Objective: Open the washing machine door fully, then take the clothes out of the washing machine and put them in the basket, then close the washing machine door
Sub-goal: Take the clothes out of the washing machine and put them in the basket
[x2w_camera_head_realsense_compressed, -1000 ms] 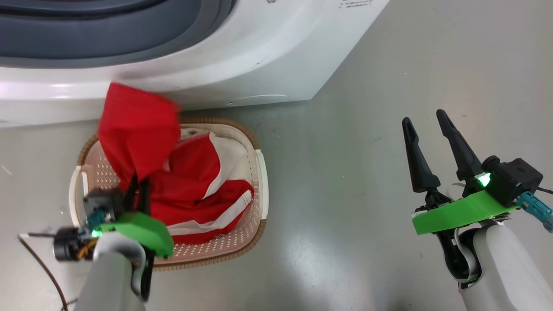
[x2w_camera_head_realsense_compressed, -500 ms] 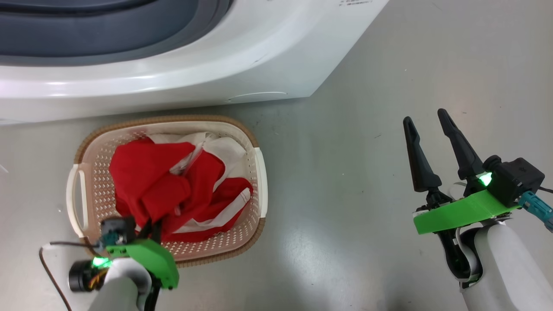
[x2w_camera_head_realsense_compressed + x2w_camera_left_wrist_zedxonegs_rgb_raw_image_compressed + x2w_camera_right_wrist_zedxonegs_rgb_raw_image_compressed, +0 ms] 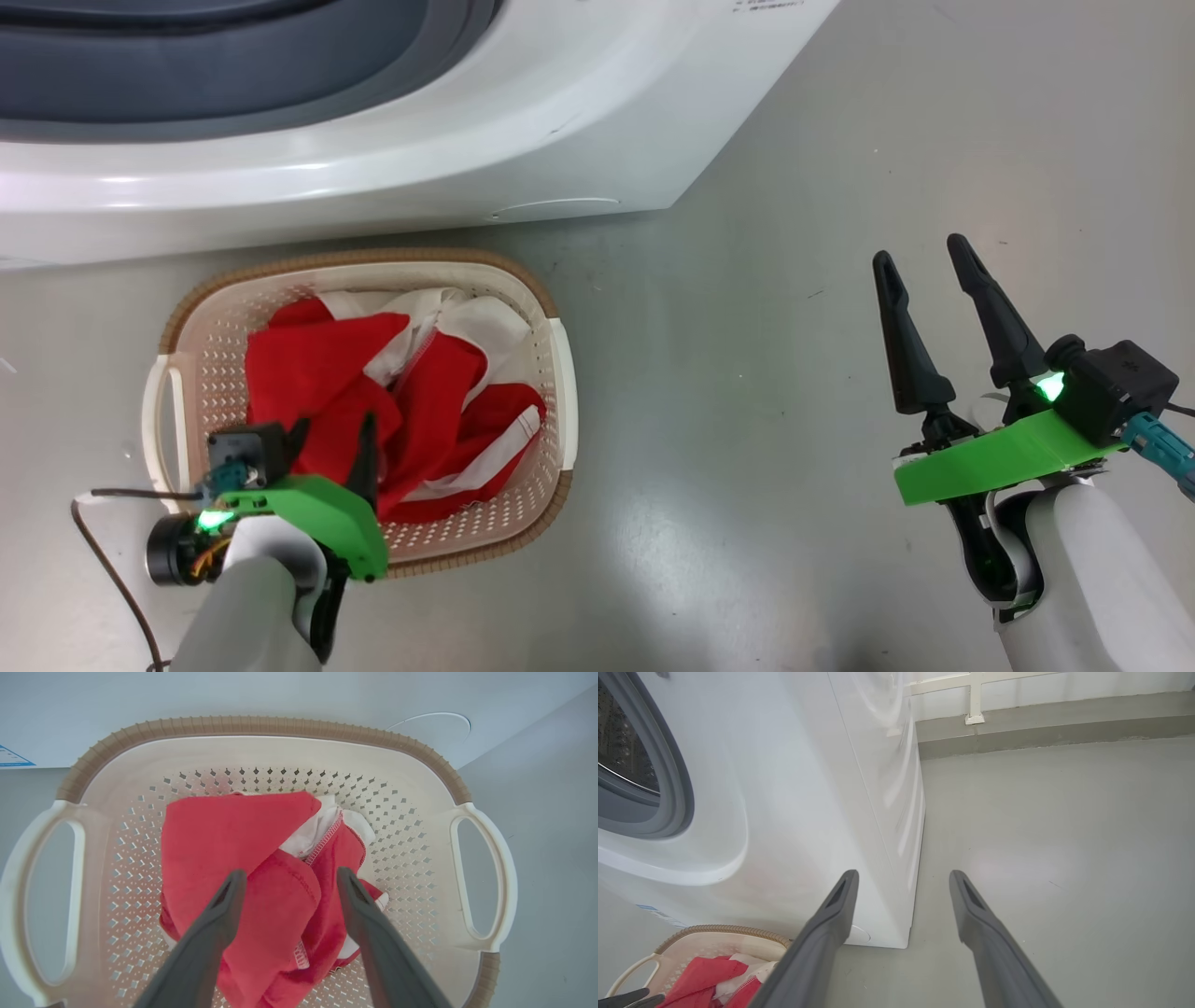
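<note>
The red and white clothes (image 3: 392,401) (image 3: 252,854) (image 3: 703,975) lie heaped in the cream basket (image 3: 560,373) (image 3: 261,751) (image 3: 714,940) on the floor in front of the white washing machine (image 3: 467,140) (image 3: 794,788). My left gripper (image 3: 334,431) (image 3: 288,877) hangs open just above the pile's near side, fingers spread with red cloth under them but nothing pinched. Out to the right over bare floor, my right gripper (image 3: 922,252) (image 3: 903,877) is open and holds nothing. The grey gasket (image 3: 233,65) (image 3: 677,784) rings the machine's opening. The door is out of view.
Grey concrete floor (image 3: 747,420) (image 3: 1064,858) spreads to the right of the machine and basket. A low wall base with a white post foot (image 3: 973,717) runs along the far side. A brown cable (image 3: 112,579) trails from my left wrist.
My left gripper came down from holding a red garment up above the basket, opened and let it fall onto the pile. The right arm stayed put.
</note>
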Available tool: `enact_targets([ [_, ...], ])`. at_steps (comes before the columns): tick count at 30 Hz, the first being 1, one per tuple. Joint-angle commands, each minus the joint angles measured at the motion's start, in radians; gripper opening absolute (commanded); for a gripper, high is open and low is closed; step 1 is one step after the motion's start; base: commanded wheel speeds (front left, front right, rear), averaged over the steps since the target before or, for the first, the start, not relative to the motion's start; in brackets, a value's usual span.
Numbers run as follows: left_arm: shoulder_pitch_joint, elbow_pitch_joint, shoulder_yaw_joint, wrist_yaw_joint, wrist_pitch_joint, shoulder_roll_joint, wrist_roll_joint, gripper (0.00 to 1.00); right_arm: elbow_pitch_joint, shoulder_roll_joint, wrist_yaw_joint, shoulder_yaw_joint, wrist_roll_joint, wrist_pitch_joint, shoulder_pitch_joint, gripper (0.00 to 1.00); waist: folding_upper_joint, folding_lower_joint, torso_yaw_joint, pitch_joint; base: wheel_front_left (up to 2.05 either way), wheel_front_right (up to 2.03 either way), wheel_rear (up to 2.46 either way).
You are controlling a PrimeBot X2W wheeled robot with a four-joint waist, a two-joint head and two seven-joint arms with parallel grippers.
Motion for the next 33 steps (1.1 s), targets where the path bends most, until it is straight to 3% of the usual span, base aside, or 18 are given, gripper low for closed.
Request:
enact_targets([
  [1,0.023,-0.028,0.025,-0.005,-0.006,0.032,-0.008,1.00,-0.023,0.000,0.006,0.015,-0.004,-0.006,0.003,1.00,0.0000,0.0000,0.001,-0.001,0.00,0.00,0.00],
  [16,0.066,-0.215,0.064,-0.005,-0.006,0.031,-0.009,1.00,-0.007,-0.003,0.006,0.022,-0.001,-0.006,0.017,1.00,0.0000,0.0000,0.005,-0.062,0.00,0.00,0.00],
  [33,0.247,-0.510,0.117,-0.006,-0.006,0.027,0.032,1.00,0.013,-0.018,0.006,0.020,-0.005,-0.006,0.108,1.00,0.0000,0.0000,0.017,-0.260,0.00,0.00,0.00],
])
